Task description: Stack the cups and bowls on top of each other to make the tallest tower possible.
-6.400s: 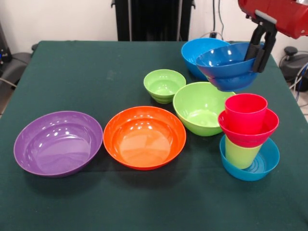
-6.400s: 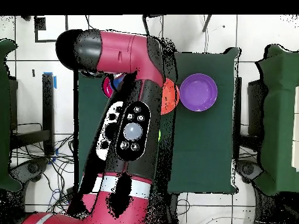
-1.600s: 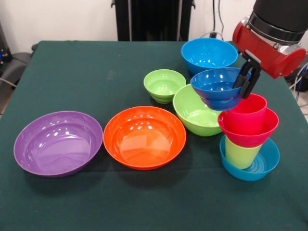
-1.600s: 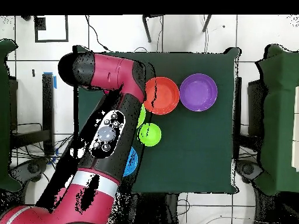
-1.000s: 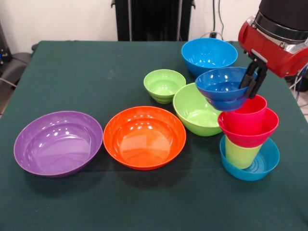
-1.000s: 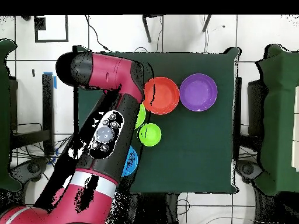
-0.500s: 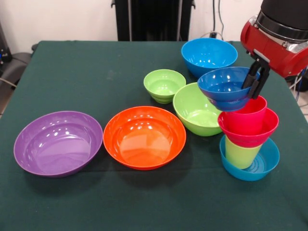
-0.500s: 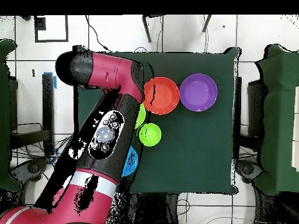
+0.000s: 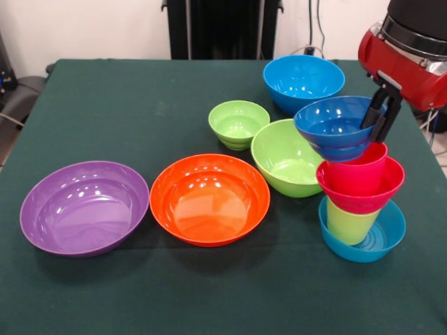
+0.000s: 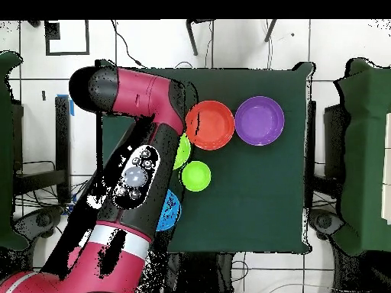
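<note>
No legible text, label, brand or number on anything in view.

The tower stands upright: teal-blue bowl at the base, then lime-green cup, red bowl, red cup. A dark-blue bowl, tilted, is just above the red cup's rim, off-centre toward the big green bowl.
</note>
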